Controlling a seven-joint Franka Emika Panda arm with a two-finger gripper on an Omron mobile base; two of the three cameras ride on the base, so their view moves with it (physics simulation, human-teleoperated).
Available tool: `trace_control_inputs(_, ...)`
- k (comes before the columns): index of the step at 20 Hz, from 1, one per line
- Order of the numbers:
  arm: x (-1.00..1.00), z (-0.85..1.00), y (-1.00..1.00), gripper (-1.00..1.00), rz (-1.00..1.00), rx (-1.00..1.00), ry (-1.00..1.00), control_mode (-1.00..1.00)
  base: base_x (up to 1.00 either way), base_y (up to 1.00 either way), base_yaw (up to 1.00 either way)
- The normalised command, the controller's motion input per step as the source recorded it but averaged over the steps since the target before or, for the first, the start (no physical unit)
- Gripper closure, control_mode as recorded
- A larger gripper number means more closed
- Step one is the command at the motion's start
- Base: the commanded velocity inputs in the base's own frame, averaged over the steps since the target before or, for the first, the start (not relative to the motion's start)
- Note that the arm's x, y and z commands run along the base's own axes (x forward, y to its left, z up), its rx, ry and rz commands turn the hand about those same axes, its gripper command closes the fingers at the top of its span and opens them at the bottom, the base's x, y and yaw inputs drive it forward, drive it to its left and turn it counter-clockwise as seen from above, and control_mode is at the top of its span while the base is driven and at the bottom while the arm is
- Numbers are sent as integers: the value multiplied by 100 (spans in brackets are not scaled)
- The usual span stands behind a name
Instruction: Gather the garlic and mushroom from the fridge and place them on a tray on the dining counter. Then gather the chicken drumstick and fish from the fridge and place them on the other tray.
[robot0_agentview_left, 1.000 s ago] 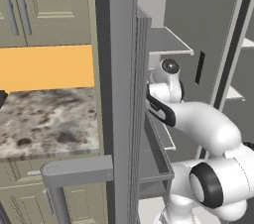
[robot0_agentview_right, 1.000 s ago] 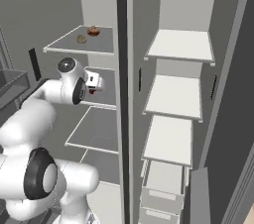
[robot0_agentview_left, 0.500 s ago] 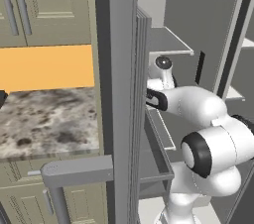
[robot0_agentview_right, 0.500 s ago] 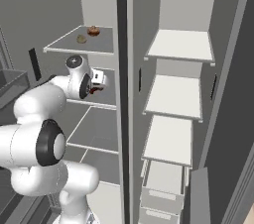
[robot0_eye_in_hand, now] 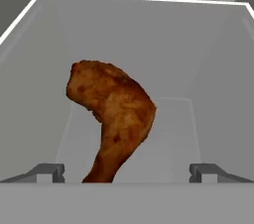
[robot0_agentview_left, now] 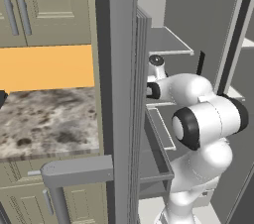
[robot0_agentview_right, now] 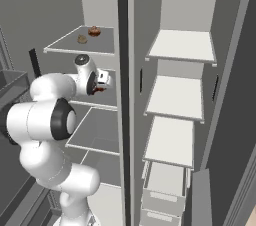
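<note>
**Gripper spread wide before the drumstick**

Gripper (robot0_eye_in_hand: pixel 127 172) is inside the fridge (robot0_agentview_right: pixel 125 30), fingertips (robot0_eye_in_hand: pixel 47 172) far apart and holding nothing. Just ahead, between the tips and nearer the left one, the chicken drumstick (robot0_eye_in_hand: pixel 113 114) lies on a grey shelf (robot0_eye_in_hand: pixel 168 134), apparently untouched. Above the hand, two small brown items (robot0_agentview_right: pixel 93 31) sit on a higher shelf.

Chicken drumstick (robot0_eye_in_hand: pixel 115 119) rough, browned skin; fridge (robot0_eye_in_hand: pixel 149 29) shelf smooth, matt grey.
</note>
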Motion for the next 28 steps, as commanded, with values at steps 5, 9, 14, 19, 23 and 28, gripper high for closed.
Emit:
trace_control_inputs(5,46,-23,8,-100,-2,0,2,-100,0,0,0)
trace_control_inputs(9,47,-28,10,-100,-3,0,1,-100,0,0,0)
trace_control_inputs(14,31,-27,3,-100,0,0,3,-100,0,0,0)
trace_control_inputs(19,7,-36,7,100,0,0,6,-100,0,0,0)
trace_control_inputs(23,-8,-31,0,100,0,0,0,-100,0,0,0)
trace_control_inputs(28,-50,-45,-11,100,0,0,-5,-100,0,0,0)
